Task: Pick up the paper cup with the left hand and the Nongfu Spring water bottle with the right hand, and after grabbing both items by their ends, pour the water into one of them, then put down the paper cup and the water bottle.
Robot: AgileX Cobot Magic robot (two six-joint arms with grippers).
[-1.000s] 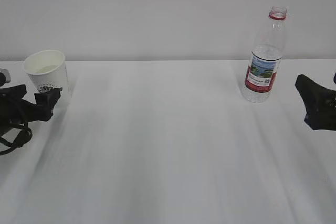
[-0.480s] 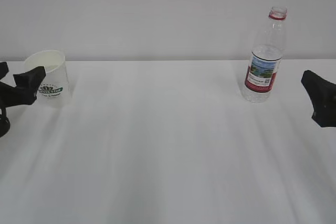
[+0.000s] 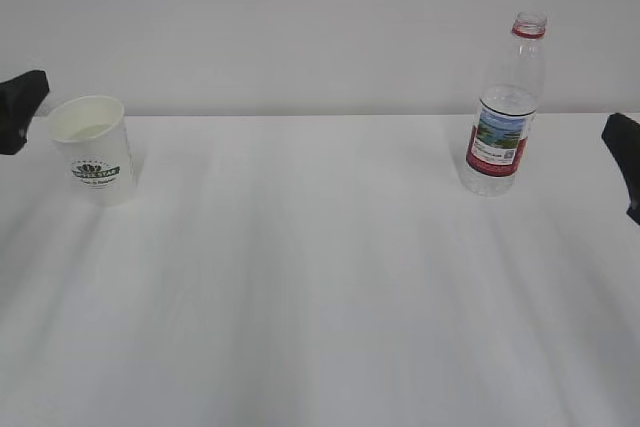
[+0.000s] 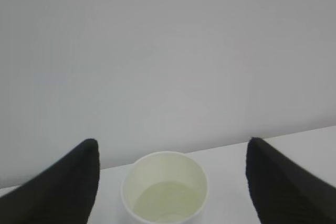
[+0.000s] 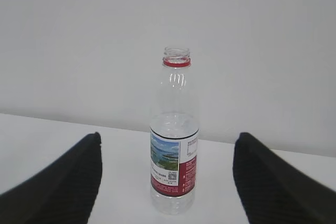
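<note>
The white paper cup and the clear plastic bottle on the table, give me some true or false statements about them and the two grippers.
1. The white tapered paper cup with a green logo stands upright. True.
2. The tall clear ribbed water bottle has a cap on. False: its mouth is open, only the red neck ring shows.
3. The left gripper is clamped on the cup. False: its black fingers stand apart on either side, not touching.
4. The right gripper is open, facing the bottle. True.
5. The bottle lies on its side. False: it stands upright on the white table.
</note>
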